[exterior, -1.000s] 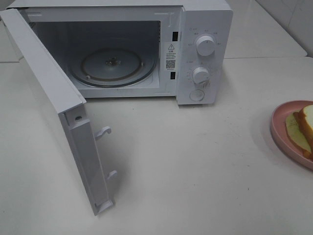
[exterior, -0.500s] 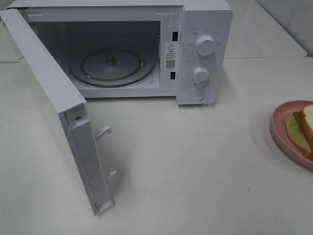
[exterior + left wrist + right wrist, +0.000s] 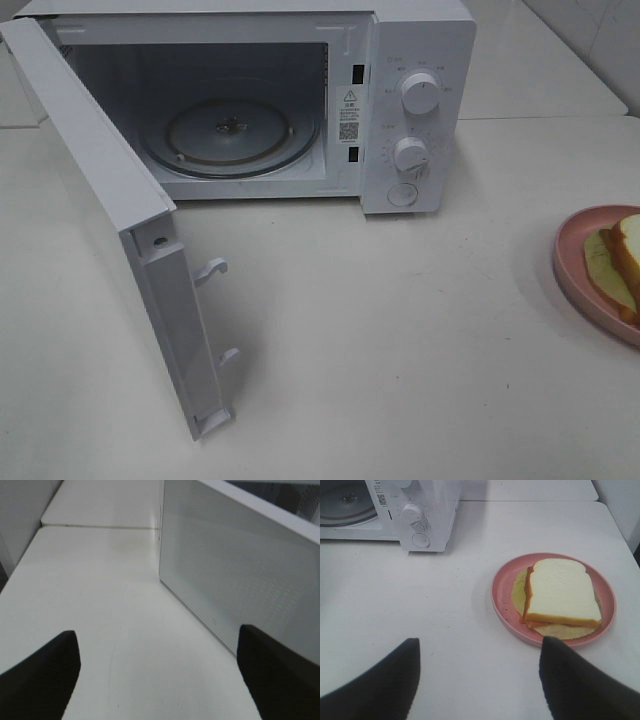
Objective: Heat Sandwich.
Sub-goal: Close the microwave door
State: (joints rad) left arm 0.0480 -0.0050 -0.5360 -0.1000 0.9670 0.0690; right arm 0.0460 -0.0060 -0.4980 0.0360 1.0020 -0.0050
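The sandwich lies on a round pink plate, white bread on top with pale yellow-green filling showing at its edges. In the high view the sandwich and plate sit at the right edge, partly cut off. My right gripper stands open over the bare table just short of the plate, nothing between its fingers. My left gripper is open too, facing the outer face of the microwave door. Neither arm shows in the high view.
The white microwave stands at the back with its door swung wide toward the front left. Its glass turntable holds nothing. Two knobs and a button are on its right panel. A table seam runs behind.
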